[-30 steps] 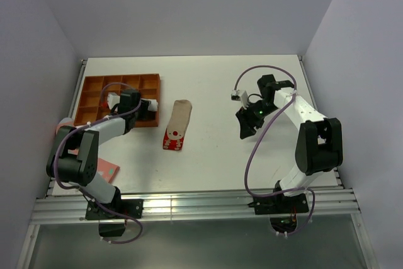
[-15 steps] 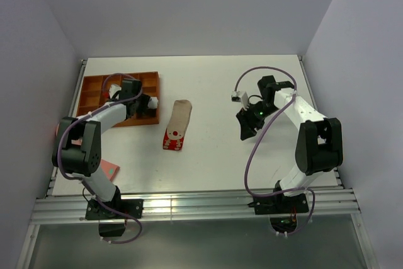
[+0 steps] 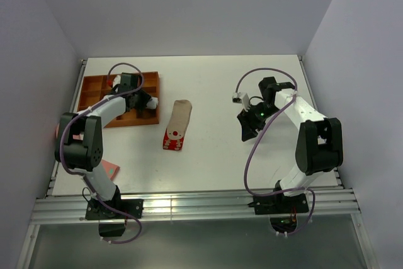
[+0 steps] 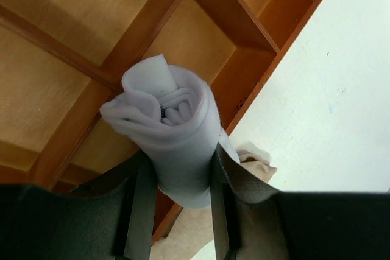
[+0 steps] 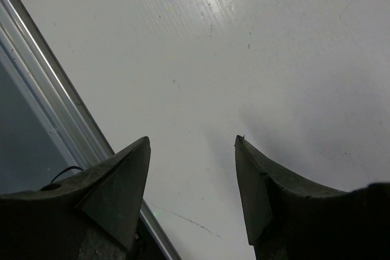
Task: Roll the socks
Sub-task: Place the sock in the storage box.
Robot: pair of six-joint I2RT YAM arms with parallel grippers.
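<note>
- The left tool (image 3: 136, 96) has hardly moved in the top view over the last second, staying over the tray's compartments
- Its jaws are part closed on the white sock (image 4: 170, 120), which is rolled into a tight bundle, the coiled end facing the wrist camera and a finger pressing each side
- In the left wrist view the roll hangs above a wooden divider of the tray (image 4: 155, 35), not yet down in any one cell; which cell it is meant for I cannot tell
- My reading: this sock is rolled already and the step in hand is putting it away, so the next move is a lowering and a release into a cell
- The right tool (image 5: 192, 144) has not shifted; it hovers at the right of the top view with its jaws well apart and nothing between them, only bare worktop (image 5: 256, 41) below
- The beige sock (image 3: 181, 113) with the red end lies flat and unrolled where it was, at centre left, just right of the tray, so most of the task is left
</note>
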